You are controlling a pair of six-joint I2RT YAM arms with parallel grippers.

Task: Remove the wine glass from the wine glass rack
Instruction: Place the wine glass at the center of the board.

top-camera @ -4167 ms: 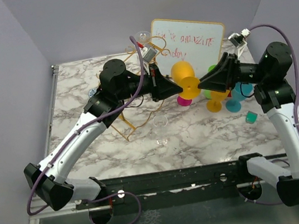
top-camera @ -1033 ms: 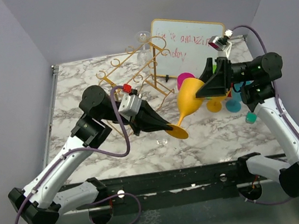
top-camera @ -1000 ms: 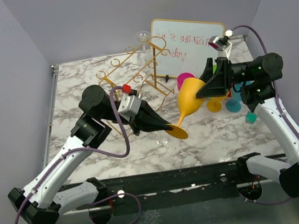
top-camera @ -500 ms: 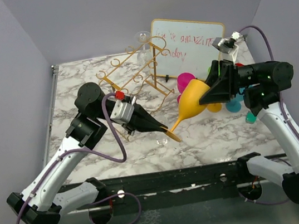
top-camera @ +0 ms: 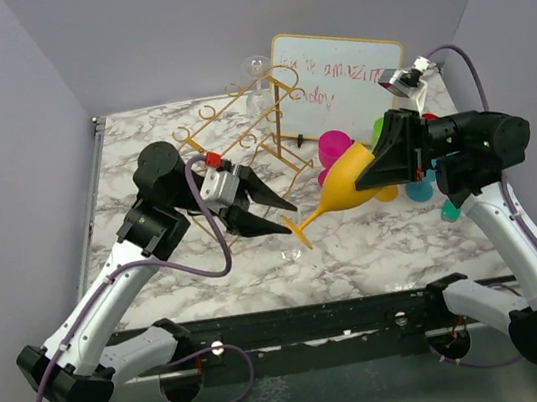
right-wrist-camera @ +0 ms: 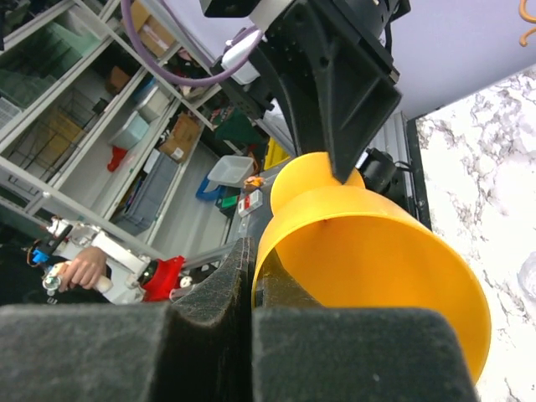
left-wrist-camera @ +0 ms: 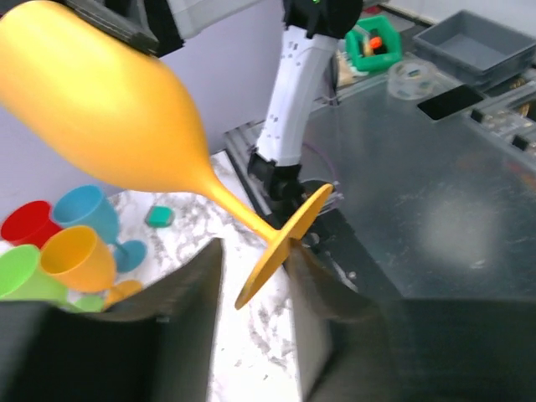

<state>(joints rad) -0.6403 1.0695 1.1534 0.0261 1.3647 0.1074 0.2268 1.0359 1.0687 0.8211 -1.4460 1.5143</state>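
Note:
The wine glass (top-camera: 352,183) is yellow-orange and hangs in the air nearly on its side, right of the gold wire wine glass rack (top-camera: 238,130). My right gripper (top-camera: 373,170) is shut on the rim of its bowl (right-wrist-camera: 377,268), one finger inside and one outside (right-wrist-camera: 254,276). My left gripper (top-camera: 279,215) is open. The glass's round foot (left-wrist-camera: 280,243) sits between the spread fingers (left-wrist-camera: 180,318), close to the right one. Its stem slants up to the bowl (left-wrist-camera: 100,109).
A gold-framed whiteboard (top-camera: 336,75) stands behind the rack. Coloured cups (top-camera: 333,141) cluster under my right arm, with a small teal cube (top-camera: 449,211) nearby. A clear glass (top-camera: 292,253) stands on the marble below the foot. Another clear glass (top-camera: 254,65) is at the back.
My left gripper has opened and let go of the glass's foot. My right gripper has closed on the bowl's rim, and the glass has tipped flatter.

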